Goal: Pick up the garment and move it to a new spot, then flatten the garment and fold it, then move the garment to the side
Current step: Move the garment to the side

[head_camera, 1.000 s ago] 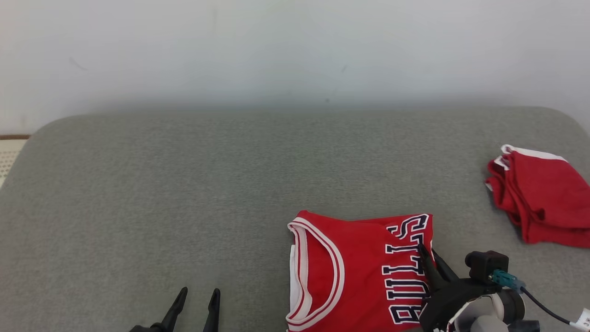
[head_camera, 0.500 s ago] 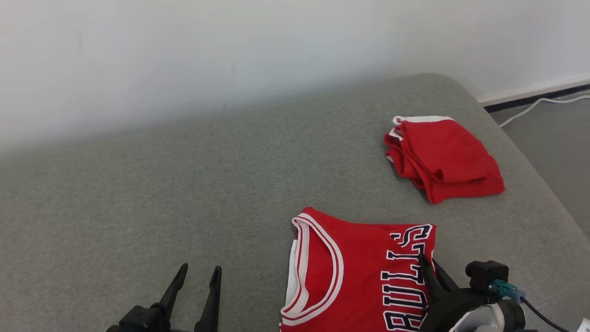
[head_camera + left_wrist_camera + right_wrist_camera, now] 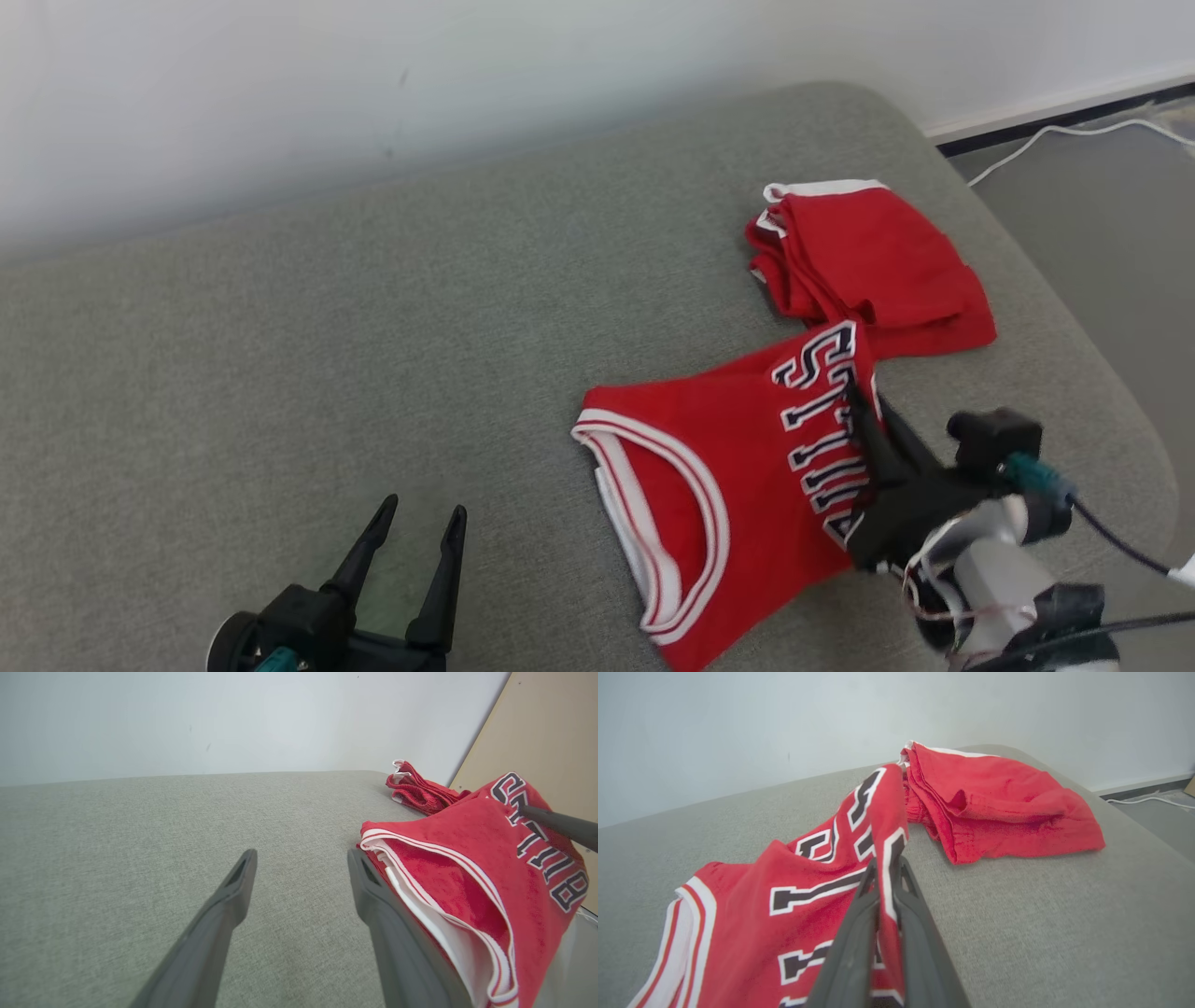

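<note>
1. the grey cushion [image 3: 280, 355] is the biggest thing here: a soft padded top, bare on the left and rounded off at its right end.
2. the jersey [image 3: 738, 467] lies folded on the right part of the cushion. its collar [image 3: 709, 495] faces the left side and its lettered edge is raised off the surface. it looks light, thin and limp, so i judge it will sag and the layers may slip apart if it is carried by 1 edge alone. the safest hold seems to be through all layers at the lettered edge, with a 2nd pinch near the collar to keep the fold.
3. the folded red cloth [image 3: 868, 261] sits further back, near the cushion's right end. the jersey's raised corner comes just beside it, but i cannot tell whether they touch.
4. the right gripper [image 3: 887, 863] is clamped on the jersey's lettered edge, with the fabric pinched between its 2 fingers.
5. the left gripper [image 3: 302, 854] has its fingers spread and holds nothing. it is low over the bare cushion, just beside the collar.
</note>
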{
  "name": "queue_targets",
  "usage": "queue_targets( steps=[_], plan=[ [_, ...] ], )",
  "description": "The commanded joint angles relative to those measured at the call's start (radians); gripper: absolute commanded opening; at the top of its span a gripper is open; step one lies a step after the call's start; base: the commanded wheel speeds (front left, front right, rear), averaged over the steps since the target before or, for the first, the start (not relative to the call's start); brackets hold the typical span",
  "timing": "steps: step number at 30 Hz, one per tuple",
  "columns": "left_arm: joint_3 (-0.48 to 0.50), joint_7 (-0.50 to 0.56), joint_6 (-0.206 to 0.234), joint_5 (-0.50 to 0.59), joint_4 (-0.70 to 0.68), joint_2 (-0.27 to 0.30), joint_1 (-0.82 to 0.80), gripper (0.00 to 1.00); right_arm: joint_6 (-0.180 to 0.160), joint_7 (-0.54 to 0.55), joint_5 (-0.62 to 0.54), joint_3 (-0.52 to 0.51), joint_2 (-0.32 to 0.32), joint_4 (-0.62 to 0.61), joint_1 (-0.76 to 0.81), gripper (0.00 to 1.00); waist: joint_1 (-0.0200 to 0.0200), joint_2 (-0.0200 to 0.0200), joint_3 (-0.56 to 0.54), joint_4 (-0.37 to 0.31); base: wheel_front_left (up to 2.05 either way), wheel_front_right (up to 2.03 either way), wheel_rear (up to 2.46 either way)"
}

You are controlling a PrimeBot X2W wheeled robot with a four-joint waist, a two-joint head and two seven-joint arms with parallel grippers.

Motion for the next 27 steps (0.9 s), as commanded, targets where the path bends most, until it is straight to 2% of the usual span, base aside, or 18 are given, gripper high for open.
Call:
queue_targets(
  steps=[1, 8, 13, 19, 23, 24, 25, 27],
  plan=[
    [0.002, 0.000, -0.008, 0.008, 0.003, 0.002, -0.014, 1.00, -0.001, 0.000, -0.012, -0.014, -0.008, -0.006, -0.031, 0.00, 0.0000, -0.0001, 0.050, 0.045, 0.00, 0.00, 0.00],
    [0.008, -0.001, -0.026, 0.022, 0.008, 0.001, -0.024, 1.00, -0.001, 0.000, -0.109, -0.143, -0.057, 0.013, -0.204, 0.00, 0.0000, -0.0001, 0.088, 0.109, 0.00, 0.00, 0.00],
    [0.013, 0.000, -0.031, 0.029, 0.004, 0.001, -0.031, 1.00, -0.001, 0.000, -0.167, -0.246, -0.118, 0.048, -0.288, 0.00, 0.0000, -0.0001, 0.107, 0.149, 0.00, 0.00, 0.00],
    [0.006, 0.000, -0.035, 0.039, 0.002, 0.001, -0.047, 1.00, -0.001, 0.000, -0.250, -0.393, -0.193, 0.157, -0.344, 0.00, 0.0000, -0.0001, 0.137, 0.193, 0.00, 0.00, 0.00],
    [0.005, 0.000, -0.039, 0.046, 0.000, 0.001, -0.056, 1.00, -0.001, 0.000, -0.339, -0.512, -0.212, 0.229, -0.374, 0.00, 0.0000, -0.0001, 0.161, 0.221, 0.00, 0.00, 0.00],
    [0.006, -0.001, -0.040, 0.047, 0.000, 0.001, -0.061, 1.00, -0.001, -0.001, -0.374, -0.544, -0.214, 0.237, -0.379, 0.32, 0.0000, -0.0001, 0.166, 0.227, 0.00, 0.00, 0.00],
    [0.007, 0.000, -0.040, 0.044, 0.000, 0.001, -0.066, 1.00, -0.001, -0.001, -0.398, -0.585, -0.207, 0.240, -0.383, 0.98, 0.0000, -0.0001, 0.171, 0.233, 0.00, 0.00, 0.00],
    [0.009, 0.000, -0.040, 0.047, -0.001, 0.001, -0.072, 1.00, -0.001, 0.000, -0.464, -0.658, -0.194, 0.221, -0.387, 1.00, 0.0000, -0.0001, 0.181, 0.244, 0.00, 0.00, 0.00]
  ],
)
